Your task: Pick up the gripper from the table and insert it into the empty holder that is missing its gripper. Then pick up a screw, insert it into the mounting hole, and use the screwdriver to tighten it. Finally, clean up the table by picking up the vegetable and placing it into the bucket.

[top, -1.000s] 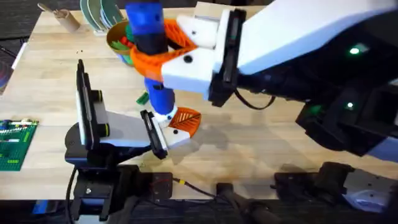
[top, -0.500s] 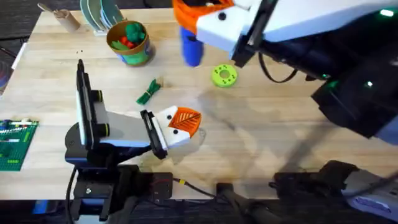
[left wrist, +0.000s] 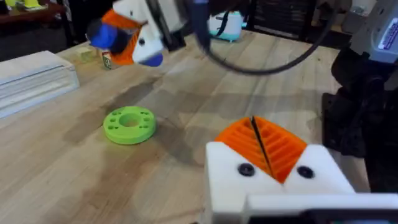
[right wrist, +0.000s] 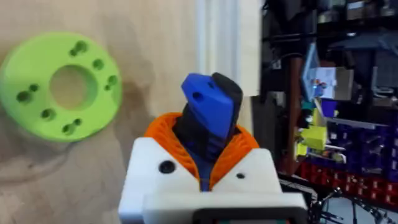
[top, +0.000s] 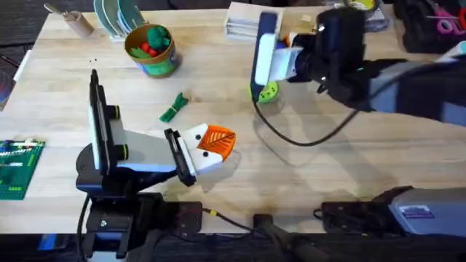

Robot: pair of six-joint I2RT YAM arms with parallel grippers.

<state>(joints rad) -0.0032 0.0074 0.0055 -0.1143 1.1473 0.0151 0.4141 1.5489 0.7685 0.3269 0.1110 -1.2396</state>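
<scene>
The holder [top: 138,154], a white-and-grey gripper head with black side plates, lies low at the near left. It is my left gripper [top: 215,143], and both orange ribbed fingers [left wrist: 267,140] sit in it, pressed together, each white base showing a dark screw head. My right gripper [top: 271,58] is at the far middle of the table, shut on the blue screwdriver [right wrist: 208,109], which shows between its orange pads. The green vegetable [top: 173,108] lies on the wood between the holder and the bucket [top: 153,64]. The bucket holds green and red toys.
A lime-green disc [top: 268,92] with a hole lies just under the right gripper and also appears as the lime disc [left wrist: 129,124]. A white box [top: 242,18], plates [top: 116,16] and a tan cup [top: 73,20] line the far edge. A green baseplate [top: 18,169] sits at the left.
My right arm has lifted the screwdriver off the holder's fingers and swung it back and to the right, to beside the lime disc. The left arm has not moved.
</scene>
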